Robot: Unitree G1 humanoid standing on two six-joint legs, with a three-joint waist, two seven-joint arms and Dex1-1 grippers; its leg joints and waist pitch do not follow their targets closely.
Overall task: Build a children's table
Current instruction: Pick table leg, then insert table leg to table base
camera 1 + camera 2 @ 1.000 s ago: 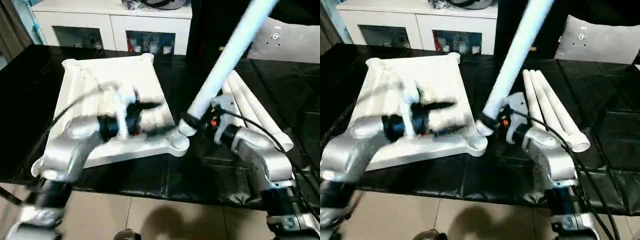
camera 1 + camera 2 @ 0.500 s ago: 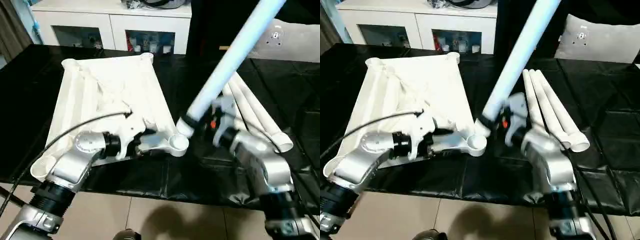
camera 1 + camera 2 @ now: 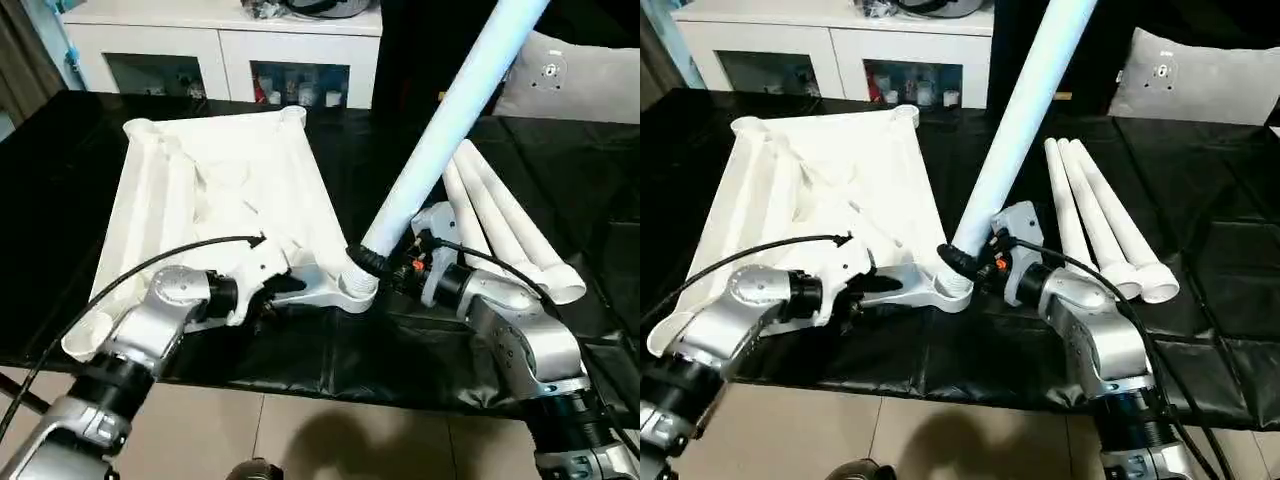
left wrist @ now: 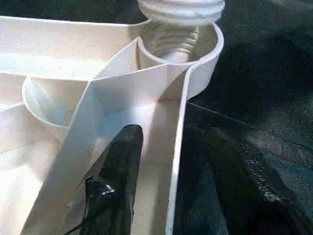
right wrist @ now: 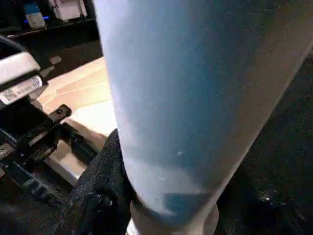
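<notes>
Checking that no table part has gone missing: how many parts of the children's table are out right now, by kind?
Tabletop: 1
Leg held at the corner socket: 1
Legs lying loose on the black surface: 3
Total: 5 parts

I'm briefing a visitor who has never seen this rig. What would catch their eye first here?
The long white leg slanting up from the near right corner socket of the upturned tabletop, held near its base by the right pincer. Next, the left pincer straddling the tabletop's near rim, and three spare legs lying to the right.
</notes>
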